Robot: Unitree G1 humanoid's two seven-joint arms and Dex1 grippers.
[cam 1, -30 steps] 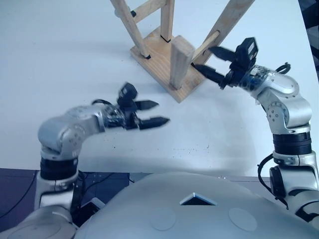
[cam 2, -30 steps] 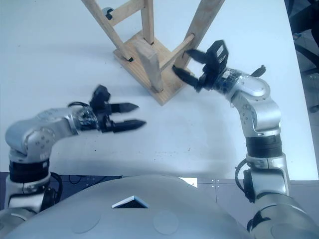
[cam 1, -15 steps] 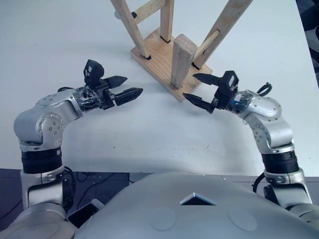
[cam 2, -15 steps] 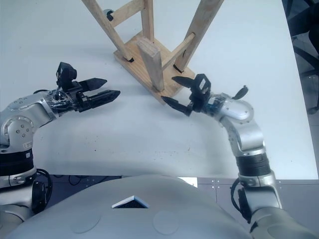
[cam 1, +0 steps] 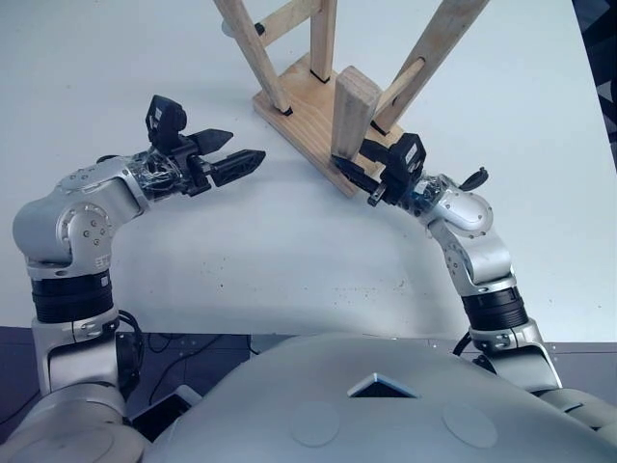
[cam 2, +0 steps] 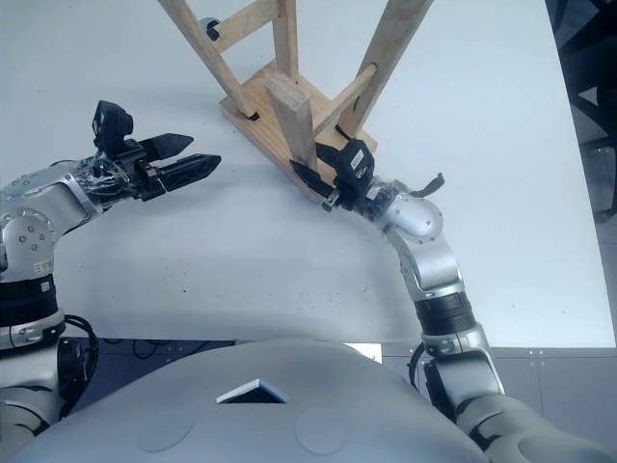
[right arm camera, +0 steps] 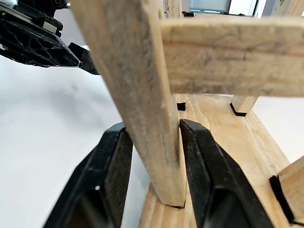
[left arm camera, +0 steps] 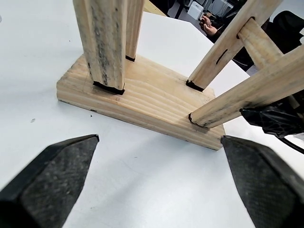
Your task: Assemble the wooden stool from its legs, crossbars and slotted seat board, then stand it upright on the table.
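Observation:
The wooden stool lies upside down on the white table, its seat board (cam 1: 310, 123) flat and its legs pointing up. Crossbars (cam 1: 285, 17) join the legs. My right gripper (cam 1: 362, 166) is at the board's near corner, shut on the base of the near leg (cam 1: 353, 108). In the right wrist view its fingers (right arm camera: 114, 161) press either side of that leg (right arm camera: 147, 104), just above the board (right arm camera: 216, 126). My left gripper (cam 1: 246, 147) hovers open to the left of the board, pointing at it, with nothing held. From the left wrist the board (left arm camera: 142, 102) lies ahead between the spread fingers (left arm camera: 52, 180).
Bare white table (cam 1: 289, 251) stretches in front of and to the left of the stool. The table's right edge (cam 1: 596, 87) and front edge (cam 1: 289, 333) border dark floor.
My right gripper swung from the stool's right side to the near leg and shut on it. My left gripper moved left and farther forward, staying open.

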